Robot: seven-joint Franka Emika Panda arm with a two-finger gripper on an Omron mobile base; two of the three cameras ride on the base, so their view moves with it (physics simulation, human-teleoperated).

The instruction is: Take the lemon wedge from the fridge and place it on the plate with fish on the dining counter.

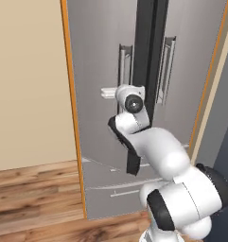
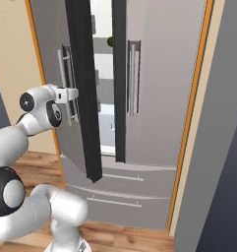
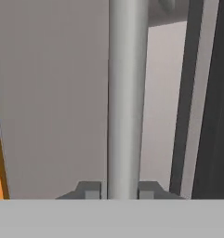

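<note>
Fridge (image 2: 159,88) doors stand before the claw (image 3: 120,189), whose two fingers are pinched tight on the left door's vertical silver handle (image 3: 127,93). That door is swung partly ajar (black edge showing), and past the claw's right a slice of white interior (image 2: 104,64) shows with shelves and a small dark green round item (image 2: 110,41). The lemon wedge cannot be made out. Two grey drawers (image 2: 120,192) sit below the claw, closed.
</note>
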